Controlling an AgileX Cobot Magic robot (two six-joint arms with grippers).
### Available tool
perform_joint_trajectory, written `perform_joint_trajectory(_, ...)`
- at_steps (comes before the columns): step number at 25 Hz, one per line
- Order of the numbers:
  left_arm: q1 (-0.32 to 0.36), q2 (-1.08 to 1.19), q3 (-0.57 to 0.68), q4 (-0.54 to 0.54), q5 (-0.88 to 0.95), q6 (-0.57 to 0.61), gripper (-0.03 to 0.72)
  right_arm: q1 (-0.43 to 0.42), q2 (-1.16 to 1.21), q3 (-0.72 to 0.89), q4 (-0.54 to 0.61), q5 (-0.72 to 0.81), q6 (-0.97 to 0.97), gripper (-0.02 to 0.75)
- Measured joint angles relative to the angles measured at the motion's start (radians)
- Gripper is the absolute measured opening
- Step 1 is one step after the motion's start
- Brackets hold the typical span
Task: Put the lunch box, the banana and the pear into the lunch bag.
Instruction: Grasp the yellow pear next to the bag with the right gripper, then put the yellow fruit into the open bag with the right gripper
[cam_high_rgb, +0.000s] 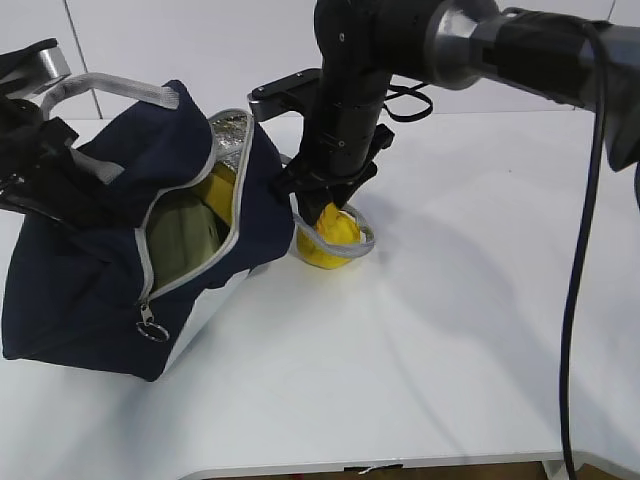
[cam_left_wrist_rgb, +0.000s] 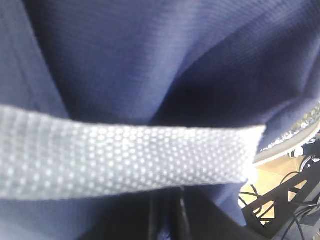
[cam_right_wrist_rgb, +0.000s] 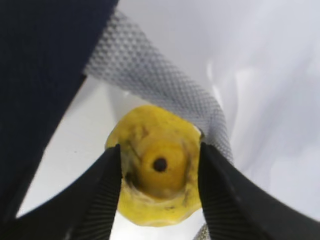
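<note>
Right wrist view: the pear (cam_right_wrist_rgb: 159, 170) sits squarely between the two black fingers (cam_right_wrist_rgb: 100, 200) of the right gripper (cam_right_wrist_rgb: 159, 172), one at each flank, still closing, so the gripper is not yet pinching the pear. Its end with the dark pit faces the camera, long axis running up toward the wrist. Grey webbing handle (cam_right_wrist_rgb: 165, 95) runs behind the pear; navy fabric fills the upper left. Exterior view: pear (cam_high_rgb: 328, 238) rests on the white counter (cam_high_rgb: 450, 330), inside the loop of that handle, just beside the lunch bag (cam_high_rgb: 80, 290). Bag's zippered mouth gapes to the pear's left; something yellow and a pale green surface show inside. Left gripper (cam_high_rgb: 35, 130) is at the bag's far side; its fingers are hidden, but seemingly pressed together on the bag's navy fabric.
</note>
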Motion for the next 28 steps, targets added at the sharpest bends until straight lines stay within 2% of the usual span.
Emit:
perform_joint_trajectory(15,0.0,0.0,0.0,0.0,0.0,0.0,-0.013,0.001,0.005,0.0,-0.004,0.0,0.0,0.283)
perform_joint_trajectory(28,0.0,0.0,0.0,0.0,0.0,0.0,-0.013,0.001,0.014,-0.088,-0.004,0.094,0.0,0.276)
